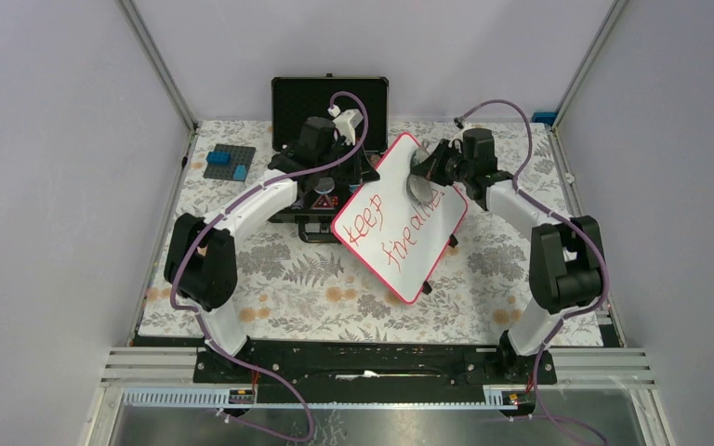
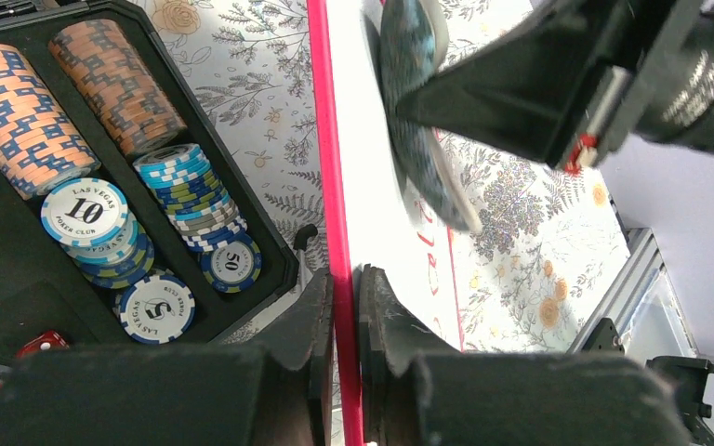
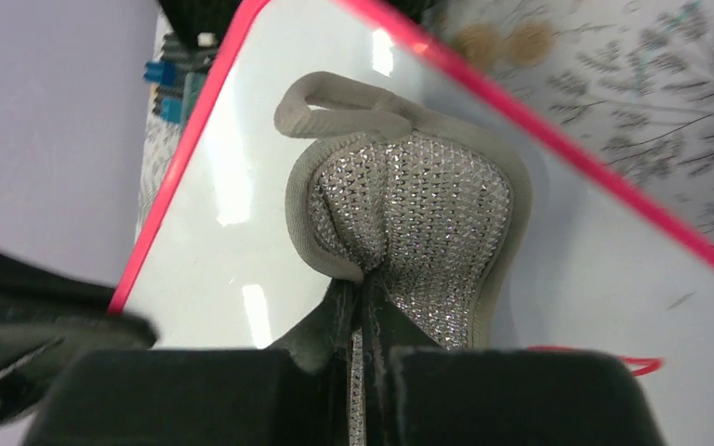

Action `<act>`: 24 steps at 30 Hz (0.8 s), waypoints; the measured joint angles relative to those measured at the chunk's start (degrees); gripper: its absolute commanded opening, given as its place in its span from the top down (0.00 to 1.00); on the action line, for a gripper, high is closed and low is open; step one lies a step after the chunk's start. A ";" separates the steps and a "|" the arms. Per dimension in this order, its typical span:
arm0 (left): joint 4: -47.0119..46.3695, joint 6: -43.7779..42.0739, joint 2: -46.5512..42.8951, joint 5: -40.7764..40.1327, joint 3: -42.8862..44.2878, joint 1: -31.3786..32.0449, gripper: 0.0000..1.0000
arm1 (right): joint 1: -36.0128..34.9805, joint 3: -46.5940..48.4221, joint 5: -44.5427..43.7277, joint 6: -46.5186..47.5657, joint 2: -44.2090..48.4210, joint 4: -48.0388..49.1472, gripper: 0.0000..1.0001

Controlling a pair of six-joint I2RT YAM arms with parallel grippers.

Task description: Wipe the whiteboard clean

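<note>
Left gripper (image 2: pixel 345 283) pinches the red rim of the whiteboard (image 1: pixel 400 218), holding it tilted up over the middle of the table (image 1: pixel 279 279), just right of the chip case (image 1: pixel 330 98). Right gripper (image 3: pixel 361 302) pinches a grey pad (image 3: pixel 414 200) that presses on the far part of the board.

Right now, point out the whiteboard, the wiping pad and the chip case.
whiteboard (image 1: pixel 398 218): top view, middle of its white face.
wiping pad (image 3: pixel 418 223): right wrist view, centre of the sparkly mesh.
chip case (image 1: pixel 297 98): top view, inside of the open lid.
</note>
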State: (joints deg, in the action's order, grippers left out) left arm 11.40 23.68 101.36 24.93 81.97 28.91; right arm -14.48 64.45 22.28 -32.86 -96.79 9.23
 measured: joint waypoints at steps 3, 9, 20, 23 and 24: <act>-0.13 -0.04 0.00 -0.02 0.04 0.04 1.00 | 1.90 3.21 -0.26 0.68 -2.84 -1.49 1.00; -0.35 -0.07 0.37 -0.68 0.07 0.04 1.00 | 2.16 6.34 0.35 1.27 -5.49 -3.56 1.00; 0.04 -0.07 0.26 0.59 0.15 0.04 0.99 | -8.70 1.01 -4.44 3.13 4.26 -5.16 1.00; -0.79 0.28 0.26 2.34 0.15 -0.13 0.74 | -10.93 -1.22 -3.28 3.04 7.74 -6.05 1.00; -1.25 0.37 0.26 3.82 0.09 -0.39 0.67 | -10.97 -1.51 -3.02 3.04 8.52 -6.73 1.00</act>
State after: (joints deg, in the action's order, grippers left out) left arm 10.15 24.05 101.62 28.75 82.06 28.51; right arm -25.45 62.94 19.27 -29.82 -88.27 2.50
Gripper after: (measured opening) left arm 0.146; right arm 0.025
